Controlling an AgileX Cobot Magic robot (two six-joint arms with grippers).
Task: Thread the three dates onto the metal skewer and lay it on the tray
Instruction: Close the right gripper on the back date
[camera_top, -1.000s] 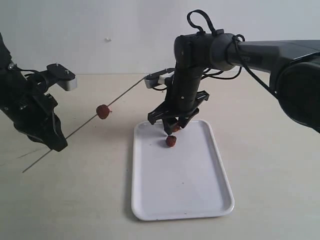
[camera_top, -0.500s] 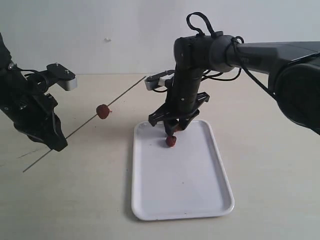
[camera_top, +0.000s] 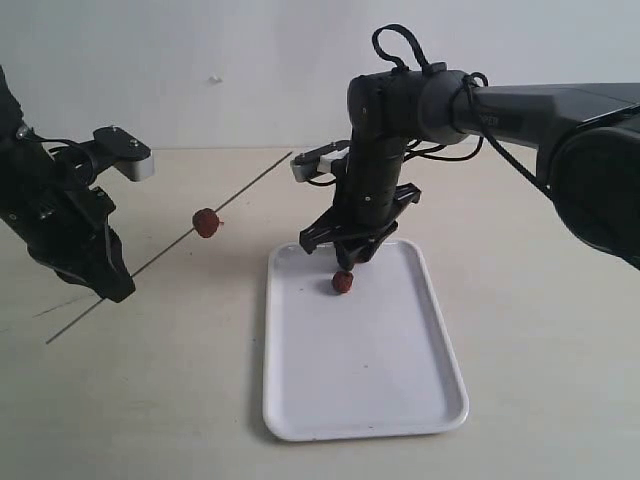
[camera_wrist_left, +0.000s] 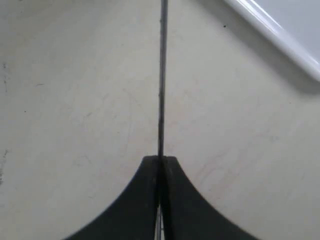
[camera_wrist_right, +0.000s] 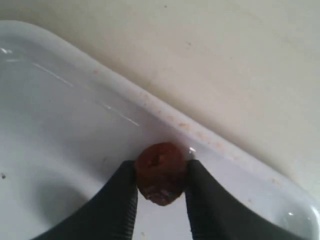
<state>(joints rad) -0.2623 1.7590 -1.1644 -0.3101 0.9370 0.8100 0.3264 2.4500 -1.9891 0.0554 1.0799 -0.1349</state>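
— Where is the thin, straight grey metal skewer?

— In the left gripper. Its black fingers are pressed together on the rod close to the rod's lower, nearer end. From there the rod slants up towards the far right, above the pale beige tabletop.

— Anything on it?

— One small, wrinkled, dark reddish-brown date, threaded about halfway along, left of the flat white rectangular plastic tray.

— And the right gripper?

— It points down over the far end of the tray. Its jaws are drawn in to a narrow gap and pinch a second reddish-brown date between the tips. That date hangs just inside the tray's rim. I cannot tell whether it touches the tray floor.

— The third one?

— A loose date lies on the tray floor just nearer than the right gripper, free of the fingers.
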